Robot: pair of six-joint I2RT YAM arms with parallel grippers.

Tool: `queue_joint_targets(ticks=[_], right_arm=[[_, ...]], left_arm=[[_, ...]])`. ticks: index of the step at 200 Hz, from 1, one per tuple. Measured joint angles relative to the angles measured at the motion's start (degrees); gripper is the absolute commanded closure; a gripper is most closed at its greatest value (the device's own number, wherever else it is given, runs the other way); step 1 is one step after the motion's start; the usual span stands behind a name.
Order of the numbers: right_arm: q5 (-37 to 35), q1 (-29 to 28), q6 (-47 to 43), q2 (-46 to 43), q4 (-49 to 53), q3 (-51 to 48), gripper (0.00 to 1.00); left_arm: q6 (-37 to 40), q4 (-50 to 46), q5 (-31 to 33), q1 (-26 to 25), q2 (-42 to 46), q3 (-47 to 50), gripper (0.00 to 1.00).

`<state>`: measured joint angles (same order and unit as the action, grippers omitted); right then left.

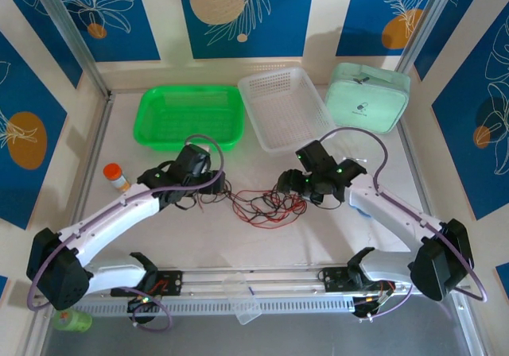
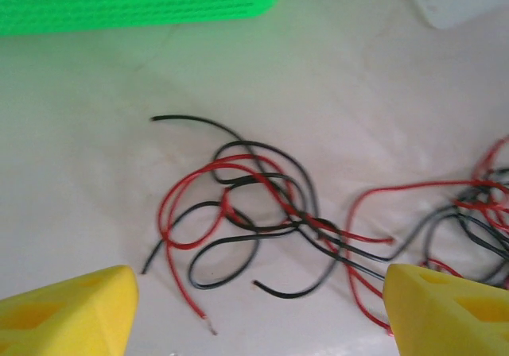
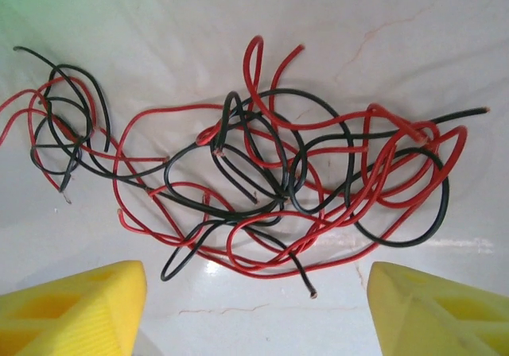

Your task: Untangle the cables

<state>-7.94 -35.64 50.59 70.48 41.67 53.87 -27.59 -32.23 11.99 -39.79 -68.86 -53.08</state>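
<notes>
The cables lay tangled, red and black, on the table at the centre of the top view. The left gripper and right gripper both hung wide open over them, holding nothing.

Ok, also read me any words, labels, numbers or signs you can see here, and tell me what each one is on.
No text here can be read.
A small dark mark on the mint case: too small to read.
Any label on the orange bottle: too small to read.
</notes>
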Motion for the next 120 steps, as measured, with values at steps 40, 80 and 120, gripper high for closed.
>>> queue_joint_targets(ticks=[40, 80, 120], right_arm=[[-2.99, -3.45, 1.05, 9.38, 2.10, 3.10, 0.24], [-5.81, -4.48, 2.97, 15.93, 2.67, 2.58, 0.21], [-8.48, -4.48, 4.57, 19.43, 0.79, -0.02, 0.21]], left_arm=[[1.18, -0.66, -1.49, -6.60, -10.71, -5.11, 0.20], [0.39, 0.63, -2.89, -11.98, -22.36, -6.71, 0.20], [-3.52, 4.63, -4.28, -13.00, -28.76, -7.10, 0.20]])
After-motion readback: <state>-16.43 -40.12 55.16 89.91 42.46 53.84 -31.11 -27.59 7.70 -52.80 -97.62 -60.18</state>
